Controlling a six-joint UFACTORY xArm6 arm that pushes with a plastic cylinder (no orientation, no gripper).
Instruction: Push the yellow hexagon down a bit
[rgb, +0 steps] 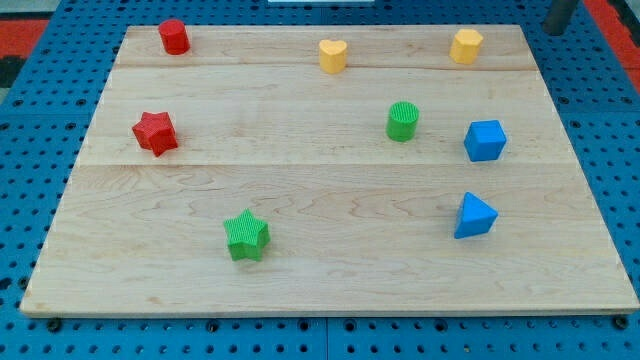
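The yellow hexagon (466, 46) stands near the top right of the wooden board (320, 190), close to its top edge. My dark rod comes in at the view's top right corner. My tip (553, 31) sits just past the board's top right corner, up and to the right of the yellow hexagon, with a clear gap between them.
A yellow heart (333, 55) is left of the hexagon. A green cylinder (403, 121) and a blue cube (485, 140) lie below it, and a blue triangle (474, 216) lower still. A red cylinder (174, 37), a red star (155, 133) and a green star (246, 236) are on the left.
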